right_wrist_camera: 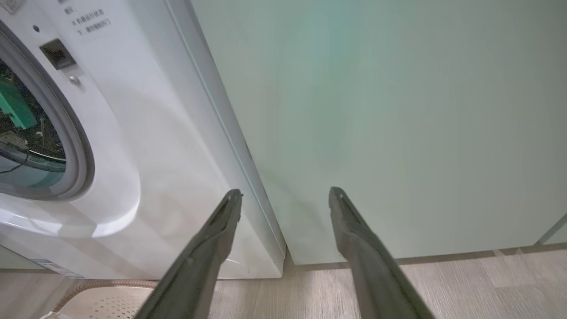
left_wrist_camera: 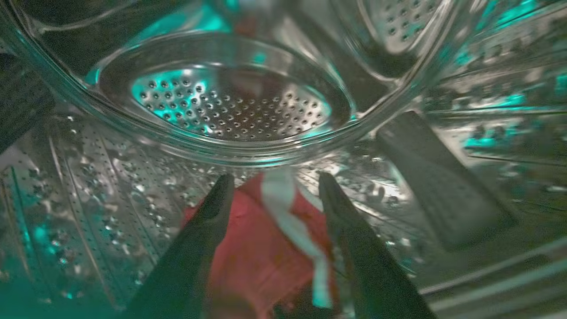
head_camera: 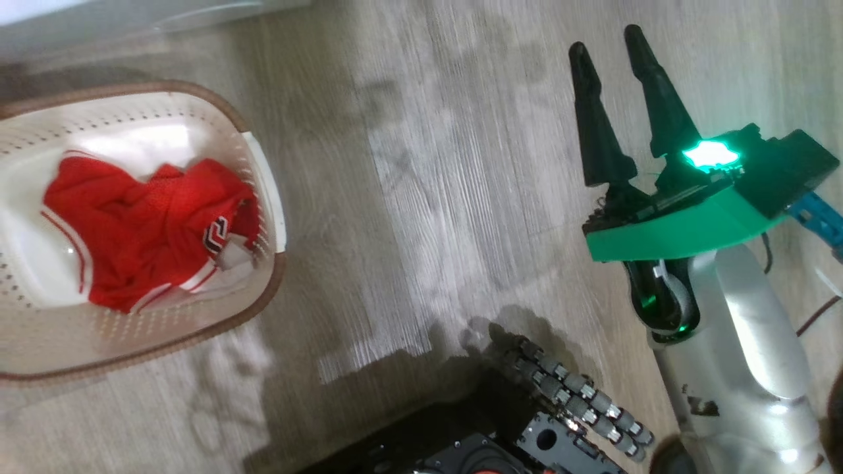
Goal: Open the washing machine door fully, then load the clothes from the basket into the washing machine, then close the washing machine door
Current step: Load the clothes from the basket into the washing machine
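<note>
The left gripper [left_wrist_camera: 275, 176] is wide open over a red shirt [left_wrist_camera: 257, 248], bottom middle. The right gripper [head_camera: 606, 38], upper right, is open and empty.

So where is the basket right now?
The basket sits on the floor at the head view's left edge, with a red jersey inside; the right wrist view shows its rim just in front of the washing machine.

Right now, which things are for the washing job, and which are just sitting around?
For the job:
washing machine
its drum
basket
red jersey in the basket
red cloth with white trim in the drum
left gripper, open
right gripper, open

Just around:
pale green cabinet
wood floor
robot's black base
</note>
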`<state>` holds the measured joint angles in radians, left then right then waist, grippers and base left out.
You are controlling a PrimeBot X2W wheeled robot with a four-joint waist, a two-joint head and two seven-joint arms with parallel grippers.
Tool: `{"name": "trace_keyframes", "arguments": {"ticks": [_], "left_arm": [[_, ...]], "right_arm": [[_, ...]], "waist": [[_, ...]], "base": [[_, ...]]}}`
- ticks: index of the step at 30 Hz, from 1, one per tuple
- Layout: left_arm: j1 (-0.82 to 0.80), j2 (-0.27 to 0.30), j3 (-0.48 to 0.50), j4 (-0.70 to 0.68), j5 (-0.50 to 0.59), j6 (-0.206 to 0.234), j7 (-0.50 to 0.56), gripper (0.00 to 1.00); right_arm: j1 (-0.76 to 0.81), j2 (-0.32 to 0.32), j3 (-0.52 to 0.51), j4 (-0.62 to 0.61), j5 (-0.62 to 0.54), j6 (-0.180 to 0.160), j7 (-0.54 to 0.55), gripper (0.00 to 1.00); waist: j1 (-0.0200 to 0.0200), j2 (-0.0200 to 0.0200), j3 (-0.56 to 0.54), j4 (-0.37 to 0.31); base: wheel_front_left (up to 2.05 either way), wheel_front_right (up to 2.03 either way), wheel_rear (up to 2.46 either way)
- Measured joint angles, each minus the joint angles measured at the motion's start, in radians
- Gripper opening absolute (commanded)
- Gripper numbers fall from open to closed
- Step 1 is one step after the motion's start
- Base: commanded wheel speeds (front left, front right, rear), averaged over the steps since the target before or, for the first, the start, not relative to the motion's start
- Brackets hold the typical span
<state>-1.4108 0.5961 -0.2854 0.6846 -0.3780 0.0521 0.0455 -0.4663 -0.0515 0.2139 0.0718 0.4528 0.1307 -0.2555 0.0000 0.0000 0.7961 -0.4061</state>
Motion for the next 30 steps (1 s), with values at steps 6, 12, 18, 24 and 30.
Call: {"name": "trace_keyframes", "arguments": {"ticks": [6,12,18,24,30], "left_arm": [[0.245,-0.063,0.037,-0.166,-0.072,0.063,-0.1,1.0],[0.56,-0.097,0.065,-0.43,-0.109,0.131,-0.211,1.0],[0.824,-0.144,0.068,-0.678,-0.101,0.216,-0.277,1.0],[0.987,-0.179,0.058,-0.783,-0.076,0.244,-0.294,1.0],[1.106,-0.229,0.033,-0.808,-0.057,0.249,-0.298,1.0]], "right_arm": [[0.018,0.0,-0.038,0.008,-0.042,0.0,0.0,1.0],[0.061,0.0,-0.07,0.015,-0.082,0.0,0.0,1.0],[0.083,0.0,-0.107,0.023,-0.128,0.0,0.0,1.0],[0.116,0.0,-0.136,0.038,-0.161,0.0,0.0,1.0],[0.161,0.0,-0.164,0.055,-0.19,0.0,0.0,1.0]], "waist": [[0.0,0.0,-0.064,0.038],[-0.0001,0.0,-0.137,0.084],[-0.0001,0.0001,-0.202,0.141],[-0.0001,0.0001,-0.261,0.184],[-0.0001,0.0001,-0.341,0.223]], "base": [[0.0,0.0,0.0],[0.0,0.0,0.0],[0.0,0.0,0.0],[0.0,0.0,0.0],[0.0,0.0,0.0]]}}
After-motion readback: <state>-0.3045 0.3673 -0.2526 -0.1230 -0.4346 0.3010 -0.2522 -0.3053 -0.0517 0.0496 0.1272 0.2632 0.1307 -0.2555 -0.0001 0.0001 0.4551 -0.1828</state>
